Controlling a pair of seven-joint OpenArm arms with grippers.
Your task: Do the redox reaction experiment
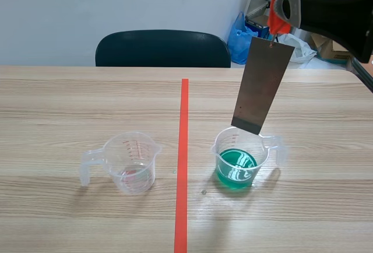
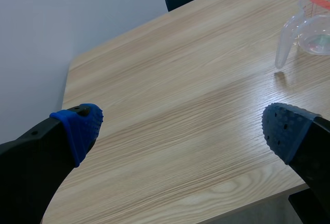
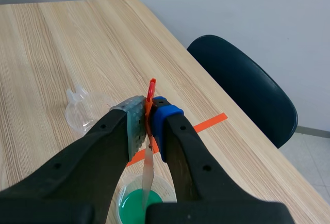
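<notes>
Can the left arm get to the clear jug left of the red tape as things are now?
Probably yes: the left gripper is open, and only bare table lies between it and the clear jug.

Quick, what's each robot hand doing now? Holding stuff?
Left gripper: open, holding nothing.
Right gripper: shut on the red clip carrying the metal sheet.

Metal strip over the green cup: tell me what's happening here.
The right gripper is shut on an orange clip that carries the metal strip. The strip hangs tilted over the measuring cup of green liquid, its lower end at the cup's mouth, apparently not yet dipped. A second cup, nearly empty, stands across the tape line. The left gripper is open above the table, away from both cups.
</notes>
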